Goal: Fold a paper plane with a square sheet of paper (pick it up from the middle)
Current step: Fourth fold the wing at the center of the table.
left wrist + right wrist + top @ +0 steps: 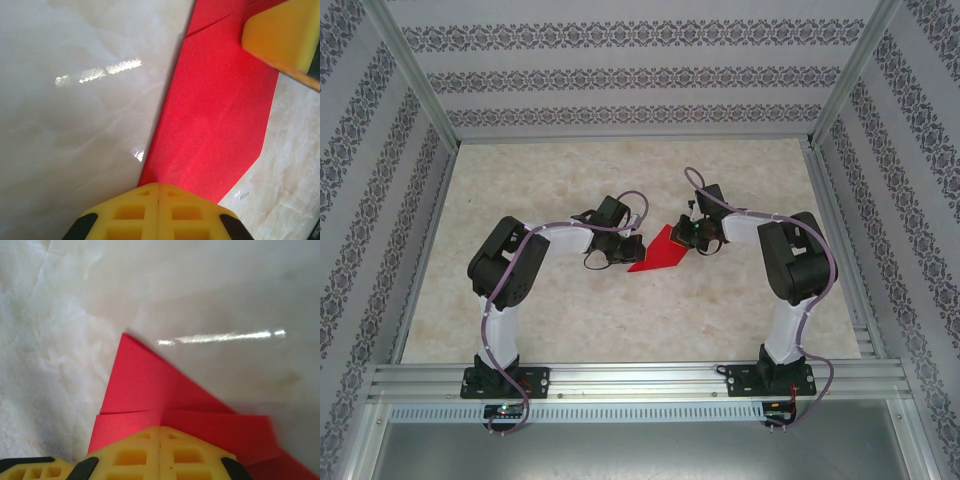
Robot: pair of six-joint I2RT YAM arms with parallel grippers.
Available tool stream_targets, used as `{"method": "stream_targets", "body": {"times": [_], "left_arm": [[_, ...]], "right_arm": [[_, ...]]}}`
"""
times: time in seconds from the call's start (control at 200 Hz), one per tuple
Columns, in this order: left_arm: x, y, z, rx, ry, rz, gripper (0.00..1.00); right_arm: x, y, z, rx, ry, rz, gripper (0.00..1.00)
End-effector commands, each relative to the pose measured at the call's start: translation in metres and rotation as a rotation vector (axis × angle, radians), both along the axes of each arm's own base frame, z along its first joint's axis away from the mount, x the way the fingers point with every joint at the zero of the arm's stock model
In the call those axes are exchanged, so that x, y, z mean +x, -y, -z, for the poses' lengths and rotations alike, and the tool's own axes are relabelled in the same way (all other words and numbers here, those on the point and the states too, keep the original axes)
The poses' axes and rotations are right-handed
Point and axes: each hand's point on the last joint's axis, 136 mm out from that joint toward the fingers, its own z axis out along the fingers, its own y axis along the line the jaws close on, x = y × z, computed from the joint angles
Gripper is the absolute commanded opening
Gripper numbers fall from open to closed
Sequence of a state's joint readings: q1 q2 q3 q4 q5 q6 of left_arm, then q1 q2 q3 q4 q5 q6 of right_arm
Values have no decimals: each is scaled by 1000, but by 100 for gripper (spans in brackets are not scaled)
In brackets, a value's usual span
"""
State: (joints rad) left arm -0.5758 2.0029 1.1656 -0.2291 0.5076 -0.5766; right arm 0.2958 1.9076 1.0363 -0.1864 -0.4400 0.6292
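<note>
Two clenched: left gripper (623,250) & right gripper (692,236) press down on a half-made paper plane (658,256).
Both have jaws closed w/ nothing pinched between them, tips resting on opposite ends of the red arrow-shaped paper, which lies flat mid-worktop (620,330) btwn the arms. Risk, imo: the worktop looks glossy, so a tip dragging sideways could slide or ruck the paper instead of creasing it. Uneven pressure might let a flap spring open & skew the next fold.

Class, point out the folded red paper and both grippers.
Folded bright red paper (658,255): top view, its middle.
Left gripper (159,190): left wrist view, seam between shut yellow fingertips.
Right gripper (160,434): right wrist view, seam between shut yellow fingertips.
</note>
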Motion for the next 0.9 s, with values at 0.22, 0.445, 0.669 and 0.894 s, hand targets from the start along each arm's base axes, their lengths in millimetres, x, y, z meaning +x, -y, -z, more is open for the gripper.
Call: {"method": "stream_targets", "body": {"times": [0.22,0.445,0.669,0.894], "left_arm": [[-48,-65,77,294,-196,-49,0],[-45,-61,74,274,-186,-46,0],[-42,-58,69,255,-166,-41,0],[-40,-54,63,229,-158,-44,0]], "right_arm": [[22,69,-8,-124,42,156,0],[14,22,-68,-18,192,72,1],[-11,-58,-56,92,119,-55,1],[-20,-75,-26,126,36,-46,0]]}}
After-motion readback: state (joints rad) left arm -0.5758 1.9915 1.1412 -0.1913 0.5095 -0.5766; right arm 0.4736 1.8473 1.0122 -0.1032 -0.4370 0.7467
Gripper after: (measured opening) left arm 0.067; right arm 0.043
